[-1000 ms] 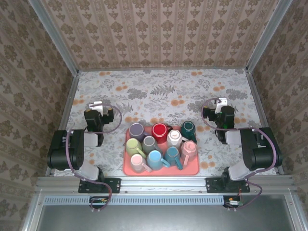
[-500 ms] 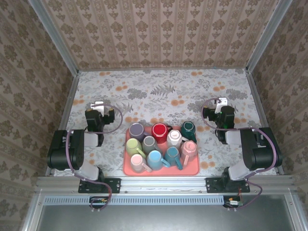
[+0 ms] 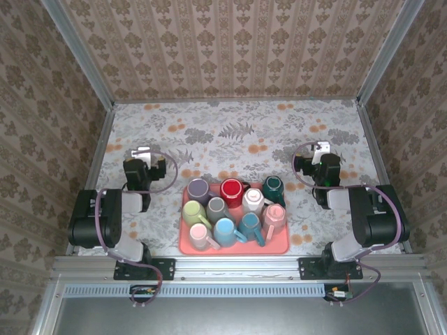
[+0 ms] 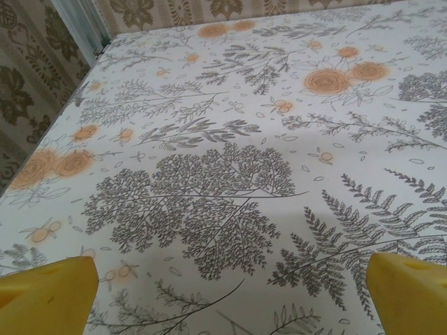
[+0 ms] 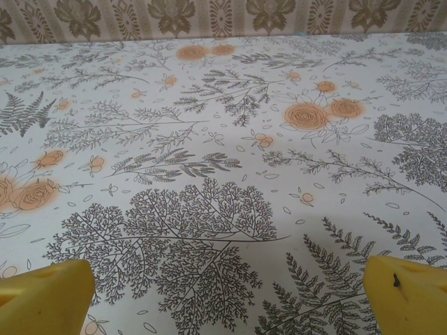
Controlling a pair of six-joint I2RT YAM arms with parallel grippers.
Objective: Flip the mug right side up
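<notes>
Several mugs in different colours stand packed on a pink tray (image 3: 279,246) at the near middle of the table, among them a purple mug (image 3: 198,188), a red mug (image 3: 232,190) and a dark green mug (image 3: 273,185). The purple one shows a flat base, so it is upside down; for the others I cannot tell from this height. My left gripper (image 3: 143,155) (image 4: 230,300) rests left of the tray, open, with its yellow fingertips (image 4: 49,293) far apart over bare cloth. My right gripper (image 3: 320,150) (image 5: 230,296) sits right of the tray, also open and holding nothing.
A floral tablecloth (image 3: 237,132) covers the table. Patterned walls with metal corner posts (image 3: 77,52) enclose the back and both sides. Both arm bases stand at the near edge.
</notes>
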